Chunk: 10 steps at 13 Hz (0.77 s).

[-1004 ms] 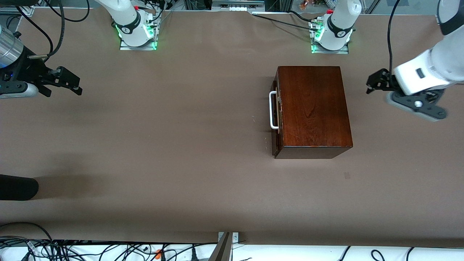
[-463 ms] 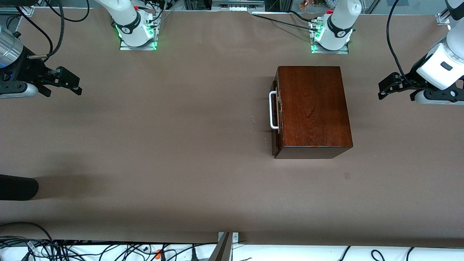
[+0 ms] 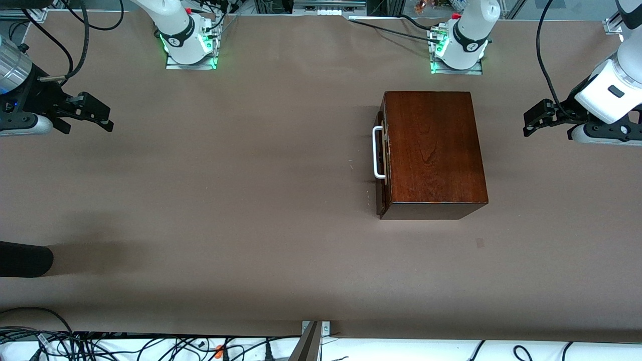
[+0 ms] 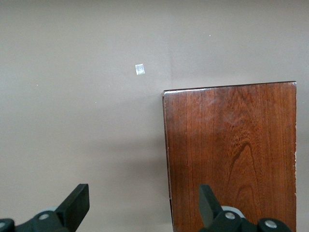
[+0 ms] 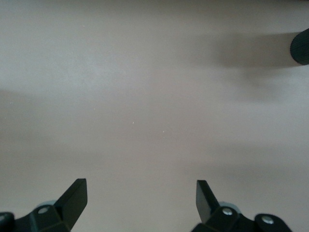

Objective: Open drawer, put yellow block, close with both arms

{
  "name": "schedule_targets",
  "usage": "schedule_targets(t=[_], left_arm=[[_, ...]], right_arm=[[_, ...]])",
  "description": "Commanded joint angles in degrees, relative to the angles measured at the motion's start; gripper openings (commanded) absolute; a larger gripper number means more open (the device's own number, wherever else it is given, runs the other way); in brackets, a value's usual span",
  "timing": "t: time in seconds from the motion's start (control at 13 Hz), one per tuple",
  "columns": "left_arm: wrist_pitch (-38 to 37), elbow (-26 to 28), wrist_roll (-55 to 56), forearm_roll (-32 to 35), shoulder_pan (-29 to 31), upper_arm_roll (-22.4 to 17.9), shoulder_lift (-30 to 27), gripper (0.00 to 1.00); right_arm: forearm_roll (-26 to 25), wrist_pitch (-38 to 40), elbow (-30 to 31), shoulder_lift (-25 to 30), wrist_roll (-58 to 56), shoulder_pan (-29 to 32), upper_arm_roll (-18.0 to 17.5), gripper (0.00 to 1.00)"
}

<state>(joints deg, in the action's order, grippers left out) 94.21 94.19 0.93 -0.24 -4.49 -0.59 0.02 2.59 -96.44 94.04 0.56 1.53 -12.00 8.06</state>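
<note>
The dark reddish-brown polished wooden box [image 3: 432, 153] stands on the brown table [image 3: 251, 200], toward the left arm's end and closer to the edge where the robots' bases stand than to the front camera's edge. Its glossy top shows fine grain with a faint knot mark. The drawer's dark wood front [image 3: 380, 165] sits almost flush with the box, pushed in, with a white U-shaped handle [image 3: 377, 152] standing out from it toward the right arm's end.

The left arm's black two-finger gripper [image 3: 535, 118] hangs over the table at the left arm's end, well apart from the box, its fingers [image 4: 77, 205] spread wide and holding nothing. The right arm's black two-finger gripper [image 3: 93, 112] hangs over the table's other end, also spread and empty. A small pale square mark [image 3: 480, 242] lies on the table near the box's corner closest to the front camera.
</note>
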Motion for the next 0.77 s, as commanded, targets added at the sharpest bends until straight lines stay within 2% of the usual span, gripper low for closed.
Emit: schedule_targets(t=[0.0,0.69], left_arm=[[-1.5,-0.2,-1.5,-0.6,0.2,-0.2,-0.3,1.0],[-1.7,-0.9,-1.5,-0.6,0.2,-0.2,0.2,1.0]], right_arm=[[1.1,1.0,-1.1,-0.3,-0.5,0.5,-0.1,1.0],[1.1,1.0,-1.1,-0.3,-0.5,0.5,-0.1,1.0]])
